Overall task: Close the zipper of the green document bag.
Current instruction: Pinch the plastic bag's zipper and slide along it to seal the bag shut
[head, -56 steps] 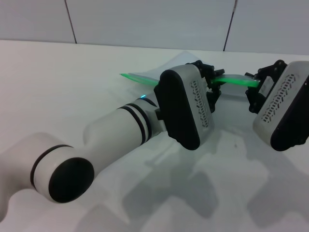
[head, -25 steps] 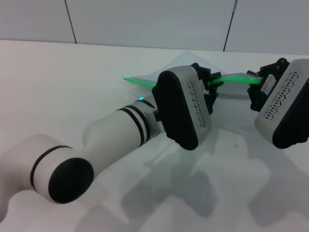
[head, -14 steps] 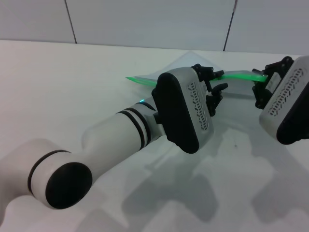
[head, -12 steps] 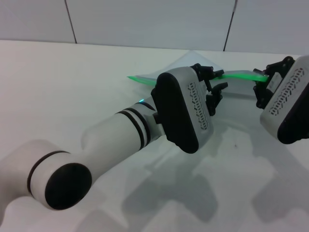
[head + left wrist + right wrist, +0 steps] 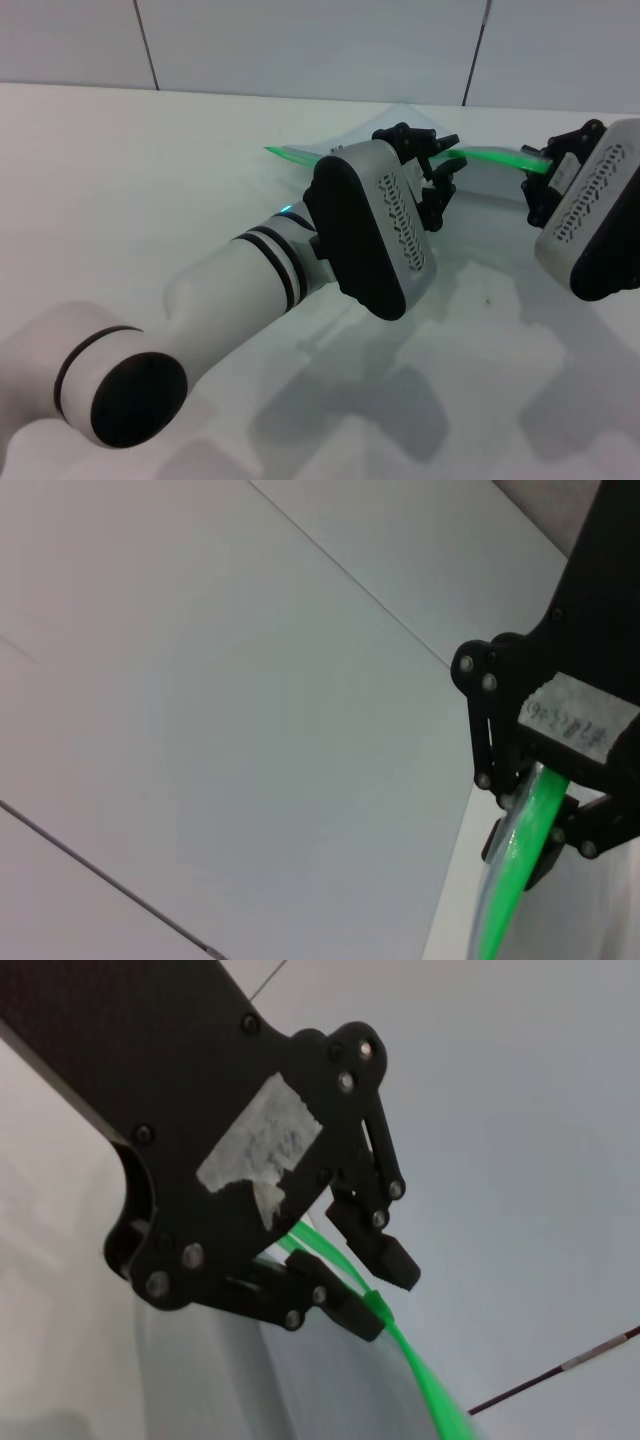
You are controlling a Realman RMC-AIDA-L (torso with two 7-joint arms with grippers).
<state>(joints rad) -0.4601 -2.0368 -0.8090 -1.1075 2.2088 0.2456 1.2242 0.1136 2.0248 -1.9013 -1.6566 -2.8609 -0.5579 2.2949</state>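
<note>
Working from your left, the left gripper [image 5: 432,168] straddles the zipper [image 5: 490,156] mid-strip, fingers narrowly parted around it, not clamped. That green edge of the green document bag [image 5: 372,128] is raised off the table [image 5: 150,170]. The right gripper [image 5: 541,178] pinches the strip's right end. If its pinch slips, expect the bag to bunch and the slider to stall.

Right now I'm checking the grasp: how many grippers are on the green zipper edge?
2. The left gripper is on the middle of the zipper; the right gripper clamps its right end. The slider is visible.
</note>
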